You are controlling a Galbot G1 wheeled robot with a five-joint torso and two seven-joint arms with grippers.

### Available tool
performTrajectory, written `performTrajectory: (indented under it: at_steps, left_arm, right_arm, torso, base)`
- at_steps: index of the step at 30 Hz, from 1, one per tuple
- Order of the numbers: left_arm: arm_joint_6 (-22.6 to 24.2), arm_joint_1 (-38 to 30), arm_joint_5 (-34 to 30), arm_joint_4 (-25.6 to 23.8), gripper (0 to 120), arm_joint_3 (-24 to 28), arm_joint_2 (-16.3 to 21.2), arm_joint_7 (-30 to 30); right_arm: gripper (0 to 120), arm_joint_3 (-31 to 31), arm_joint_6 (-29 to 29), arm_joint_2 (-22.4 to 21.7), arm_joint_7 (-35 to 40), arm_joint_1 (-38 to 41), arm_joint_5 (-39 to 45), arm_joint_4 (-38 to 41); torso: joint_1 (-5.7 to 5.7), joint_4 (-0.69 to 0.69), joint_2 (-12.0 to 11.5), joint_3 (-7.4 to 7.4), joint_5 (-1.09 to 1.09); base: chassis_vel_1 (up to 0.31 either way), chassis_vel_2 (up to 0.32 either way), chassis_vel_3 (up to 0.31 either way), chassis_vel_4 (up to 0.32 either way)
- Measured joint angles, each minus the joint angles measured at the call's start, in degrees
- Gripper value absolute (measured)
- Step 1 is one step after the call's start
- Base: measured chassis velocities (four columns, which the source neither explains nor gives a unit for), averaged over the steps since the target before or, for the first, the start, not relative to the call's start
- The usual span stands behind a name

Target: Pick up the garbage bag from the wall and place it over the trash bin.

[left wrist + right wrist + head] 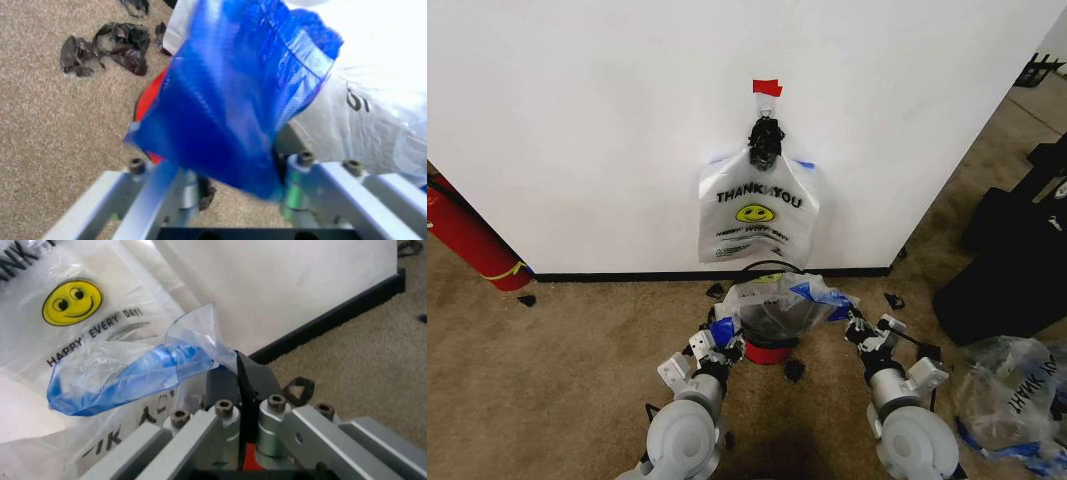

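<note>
My right gripper holds a thin translucent white plastic bag with blue edge trim (pixel 782 302) stretched over the small round black bin with a red base (pixel 770 351), at the foot of the broad white wall (pixel 577 130).

My left gripper (pixel 720 338) is closing on the blue trim at the bin's left; my right gripper (pixel 857 325) pinches the blue trim at its right. A second white "THANK YOU" smiley bag (pixel 758 215) hangs on the wall just above.

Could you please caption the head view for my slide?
The right gripper holds a garbage bag over the trash bin.
</note>
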Motion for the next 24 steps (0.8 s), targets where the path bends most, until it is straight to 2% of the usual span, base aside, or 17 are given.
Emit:
performTrajectory:
  at_steps: [2,3,5,7,17,24]
  left_arm:
    - [0.0,0.0,-0.1,0.0,22,0.0,0.0,0.0]
    - [0.0,0.0,-0.2,0.0,12,0.0,0.0,0.0]
    - [0.1,-0.1,-0.3,-0.1,4,0.0,0.0,0.0]
    - [0.3,0.1,-0.4,-0.6,0,0.0,0.3,0.0]
    - [2.0,2.5,-1.0,-5.1,0,0.1,3.4,-0.5]
    - [3.8,3.7,-1.5,-8.6,0,1.6,4.3,-1.7]
  right_arm:
    - [0,0.0,0.0,0.0,0.0,0.0,0.0,-0.1]
    - [0,0.0,0.0,0.0,0.1,0.0,0.0,-0.1]
    - [0,0.0,0.0,0.2,0.2,0.0,0.0,-0.3]
    - [0,0.0,0.0,0.3,0.4,-0.1,0.0,-0.5]
    - [0,1.5,-3.2,-0.4,4.5,-0.6,1.4,-0.7]
    - [0,2.0,-9.1,-0.7,9.3,-0.6,2.0,0.6]
  torso:
    - [0.0,0.0,0.0,0.0,0.0]
    - [0.0,0.0,0.0,0.0,0.0]
    - [0.0,0.0,0.0,0.0,0.0]
    - [0.0,0.0,0.0,0.0,0.0]
    - [0.0,0.0,0.0,0.0,0.0]
    - [0.0,0.0,0.0,0.0,0.0]
  base:
    - [0.0,0.0,0.0,0.0]
    - [0.0,0.0,0.0,0.0]
    - [0.0,0.0,0.0,0.0]
    - [0.0,0.0,0.0,0.0]
    - [0.0,0.0,0.0,0.0]
    - [0.0,0.0,0.0,0.0]
